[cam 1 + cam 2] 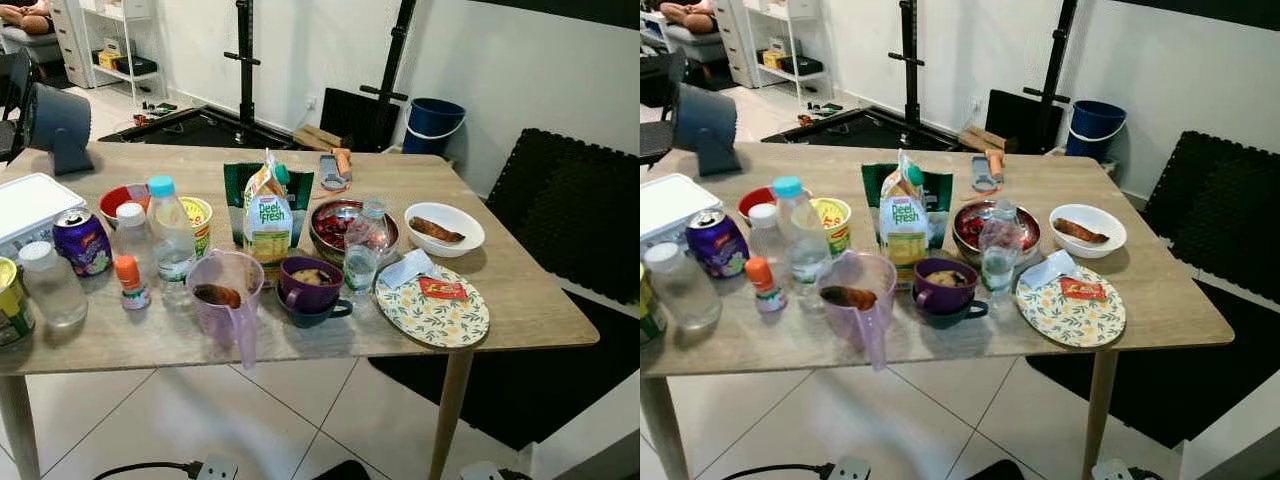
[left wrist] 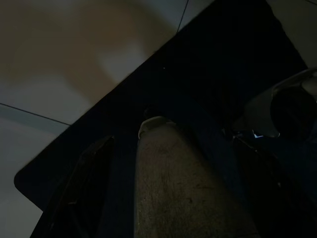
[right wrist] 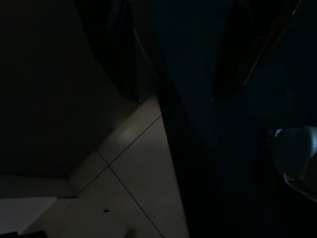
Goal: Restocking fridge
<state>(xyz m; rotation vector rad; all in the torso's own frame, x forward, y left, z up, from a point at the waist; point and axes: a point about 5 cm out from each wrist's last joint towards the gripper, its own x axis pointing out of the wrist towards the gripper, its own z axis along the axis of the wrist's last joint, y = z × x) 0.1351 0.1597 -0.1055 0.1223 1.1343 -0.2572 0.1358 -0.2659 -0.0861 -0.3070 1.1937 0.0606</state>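
A wooden table (image 1: pixel 520 300) carries the groceries. At its middle stands a Peel Fresh juice carton (image 1: pixel 267 215) in front of a green bag (image 1: pixel 238 190). Left of it are a blue-capped water bottle (image 1: pixel 170 235), a white-capped bottle (image 1: pixel 133 235) and a purple can (image 1: pixel 82 240). A clear plastic bottle (image 1: pixel 360 248) stands by a metal bowl (image 1: pixel 336 222) of red food. A purple jug (image 1: pixel 228 295) and a purple cup (image 1: pixel 310 285) sit at the front. In the dark wrist views, my left gripper (image 2: pixel 171 141) and right gripper (image 3: pixel 174 99) hang open above the floor.
A white bowl (image 1: pixel 444 228) and a floral plate (image 1: pixel 432 312) sit at the table's right end, a white box (image 1: pixel 30 205) and a fan (image 1: pixel 55 125) at its left. A black mat (image 1: pixel 570 210), a blue bucket (image 1: pixel 433 125) and a power strip (image 1: pixel 215 468) lie around.
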